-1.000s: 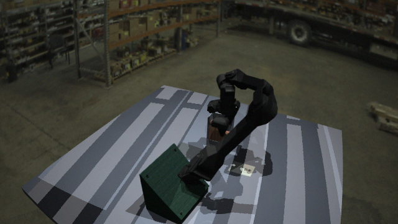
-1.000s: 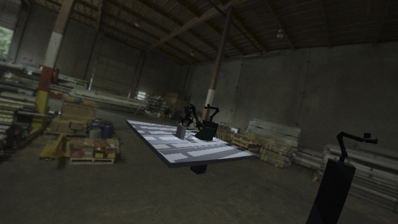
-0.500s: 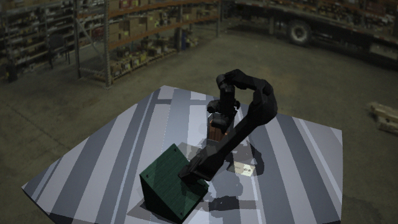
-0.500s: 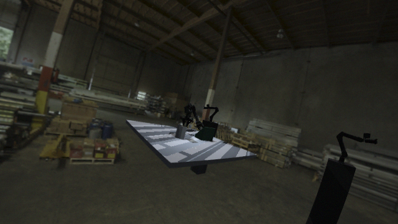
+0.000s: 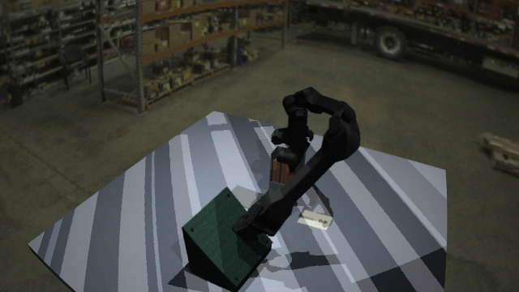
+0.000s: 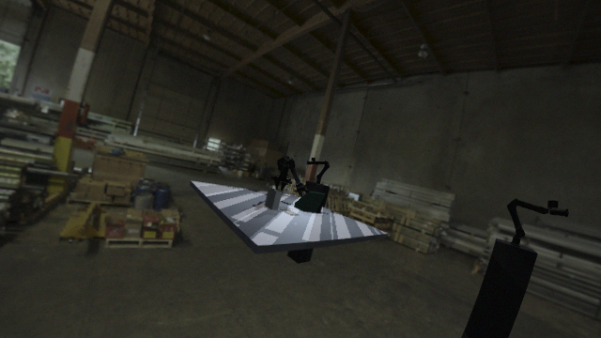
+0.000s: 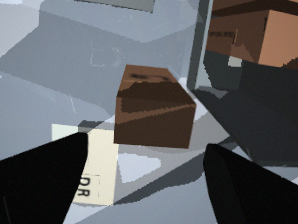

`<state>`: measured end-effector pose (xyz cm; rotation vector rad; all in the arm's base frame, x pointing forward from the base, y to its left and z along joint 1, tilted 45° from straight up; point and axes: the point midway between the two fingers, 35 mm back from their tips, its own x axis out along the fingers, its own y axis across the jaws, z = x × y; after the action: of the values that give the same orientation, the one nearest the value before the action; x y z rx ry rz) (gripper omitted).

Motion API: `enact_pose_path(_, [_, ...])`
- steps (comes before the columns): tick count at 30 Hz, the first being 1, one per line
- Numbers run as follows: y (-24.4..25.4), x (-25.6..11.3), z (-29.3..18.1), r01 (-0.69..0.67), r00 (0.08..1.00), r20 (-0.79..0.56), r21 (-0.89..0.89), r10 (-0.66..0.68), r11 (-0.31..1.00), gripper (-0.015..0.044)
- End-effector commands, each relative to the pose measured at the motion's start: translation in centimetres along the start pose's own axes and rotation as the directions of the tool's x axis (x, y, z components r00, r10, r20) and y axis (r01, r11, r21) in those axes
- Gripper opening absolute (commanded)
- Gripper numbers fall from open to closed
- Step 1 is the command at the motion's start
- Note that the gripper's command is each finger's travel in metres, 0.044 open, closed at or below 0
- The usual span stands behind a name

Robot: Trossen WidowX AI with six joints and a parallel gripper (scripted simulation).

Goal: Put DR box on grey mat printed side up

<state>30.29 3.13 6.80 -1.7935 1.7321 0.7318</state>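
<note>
dim warehouse surroundings look soft and blurred, while hard-edged pale and dark bands stripe the brighter tabletop (image 5: 134, 195) (image 6: 282, 225).
</note>
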Motion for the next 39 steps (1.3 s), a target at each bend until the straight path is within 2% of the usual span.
enact_pose_path(1, [-0.4,-0.3,0.0,-0.026,1.0,0.007,0.008,0.026,1.0,0.0242])
enact_pose_path(9, [-0.7,-0.3,0.0,-0.045,0.999,0.008,0.01,0.045,0.999,0.0242])
enact_pose_path(34, [-0.5,3.5,0.0,-0.044,0.999,0.006,0.011,0.044,0.999,0.0242])
enact_pose_path(39, [-0.4,3.2,0.1,-0.047,0.999,0.01,0.013,0.047,0.999,0.0208])
